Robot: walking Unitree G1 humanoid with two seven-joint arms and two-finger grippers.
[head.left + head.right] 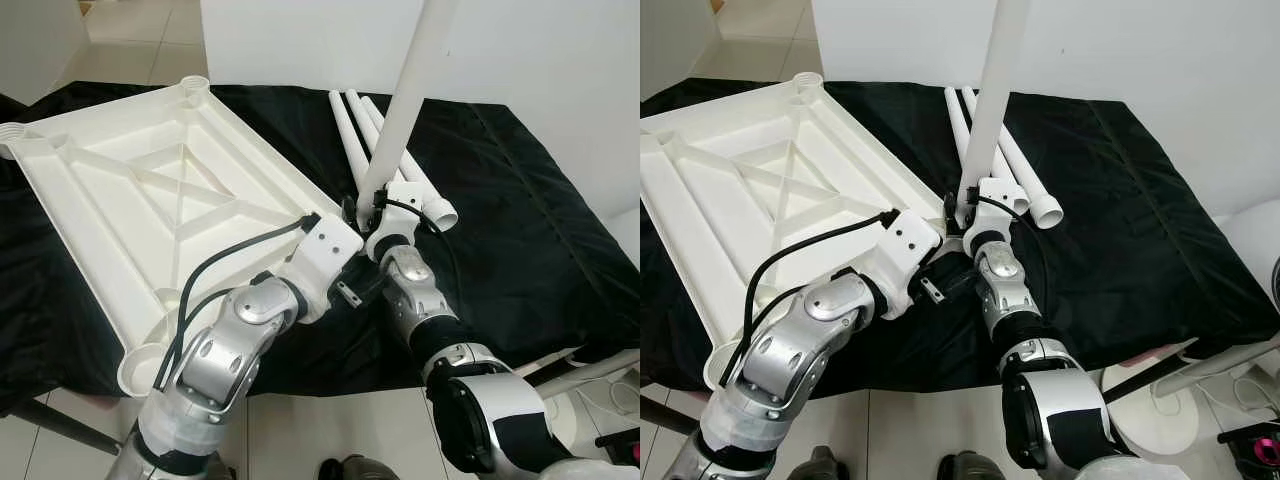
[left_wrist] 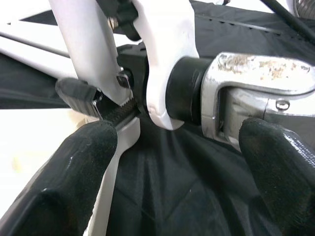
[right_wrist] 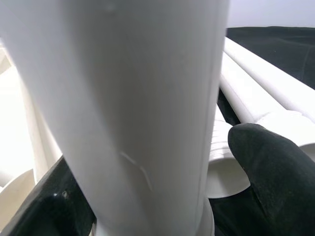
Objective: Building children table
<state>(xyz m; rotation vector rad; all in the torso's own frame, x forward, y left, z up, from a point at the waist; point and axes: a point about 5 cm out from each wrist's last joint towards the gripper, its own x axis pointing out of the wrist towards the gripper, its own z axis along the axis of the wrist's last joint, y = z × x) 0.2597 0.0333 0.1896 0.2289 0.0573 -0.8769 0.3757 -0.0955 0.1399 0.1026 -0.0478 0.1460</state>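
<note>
Smooth white tube leg (image 1: 405, 95) stands near-upright at ribbed tabletop (image 1: 120, 190) corner, top cropped, between right gripper's open fingers. Left gripper (image 2: 177, 162) spread, empty, just beside. Spare legs (image 1: 352, 125) on creased black cloth (image 1: 520, 220).
</note>
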